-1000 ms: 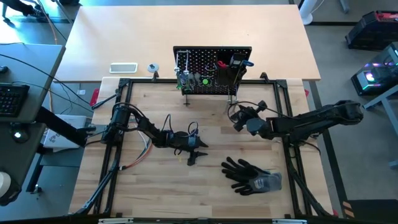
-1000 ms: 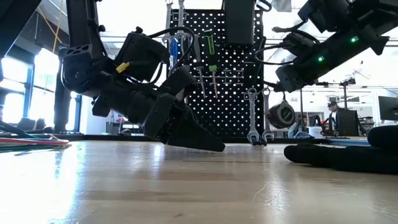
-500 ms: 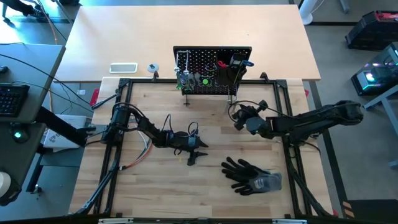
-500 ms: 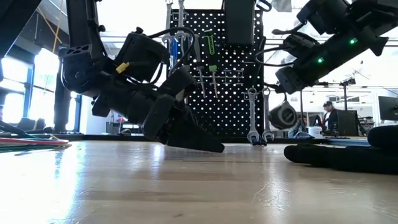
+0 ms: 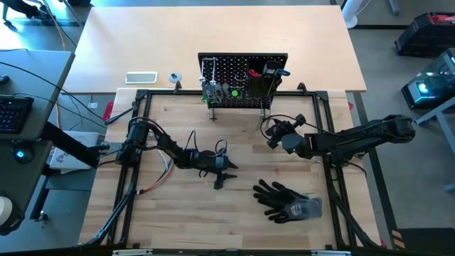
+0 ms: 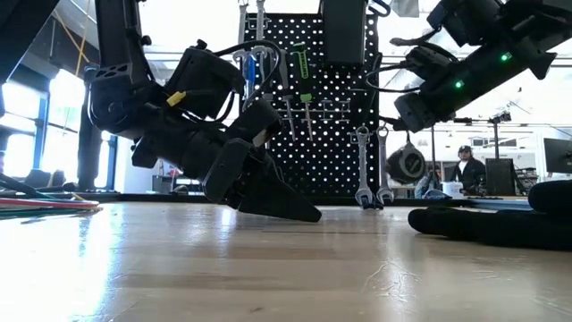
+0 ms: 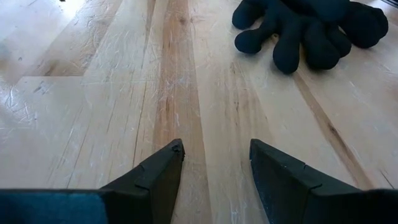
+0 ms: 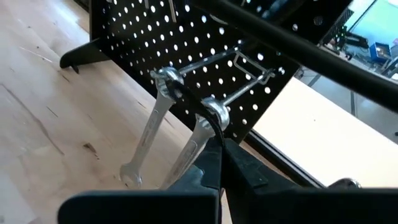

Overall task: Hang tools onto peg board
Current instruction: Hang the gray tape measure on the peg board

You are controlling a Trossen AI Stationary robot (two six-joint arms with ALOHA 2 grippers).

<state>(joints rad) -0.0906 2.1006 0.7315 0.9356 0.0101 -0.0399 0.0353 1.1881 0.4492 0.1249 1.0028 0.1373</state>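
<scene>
I am seeing the left gripper [image 7: 214, 163] resting low on the counter [image 5: 178, 206], its fingers [image 7: 155, 177] spread apart and released, with only bare wood between them. The black gloves [image 7: 311, 28] are lying well ahead of it, untouched.

I am holding the right gripper [image 8: 214, 158] just in front of the peg board [image 8: 205, 56]. Its fingers are pressed together, close to the ring end of a silver wrench [image 8: 202, 134] that is hanging on a wire hook. A second silver wrench [image 8: 146, 134] is hanging just beside it on the same hook, both slanting down toward the counter.

In the high view, the peg board [image 5: 242, 78] is standing upright at the far edge of the counter, between the two arms. In the low view, the green-handled driver [image 6: 304, 85] and other tools are hanging on its face, and the two wrenches [image 6: 371, 170] are hanging near its lower right.
</scene>
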